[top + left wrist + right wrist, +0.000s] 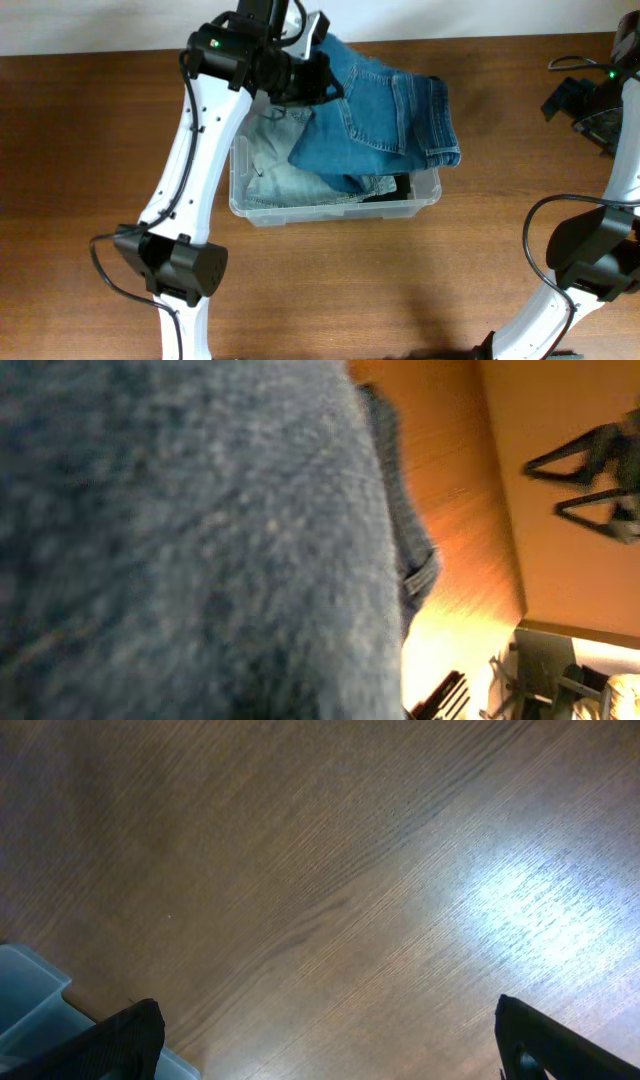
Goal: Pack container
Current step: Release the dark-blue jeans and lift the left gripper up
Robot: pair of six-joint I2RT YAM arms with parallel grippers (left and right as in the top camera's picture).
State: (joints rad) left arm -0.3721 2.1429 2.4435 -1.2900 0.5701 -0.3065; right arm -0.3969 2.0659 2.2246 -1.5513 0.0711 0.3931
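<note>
Overhead: 1 container point(340, 212) with 2 jeans point(375, 115) (blue over pale).

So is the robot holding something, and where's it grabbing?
The left tool seems to pinch the blue jeans by their far left corner, above the container. The right tool is open and empty.

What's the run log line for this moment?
left gripper: shut on dark jeans | dark jeans: partly over container | right gripper: open, empty, above table

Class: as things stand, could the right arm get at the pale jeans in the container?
Probably not: the blue jeans, held by the left gripper, drape over much of the pale jeans in the container. The open right gripper sits off to the side.
</note>
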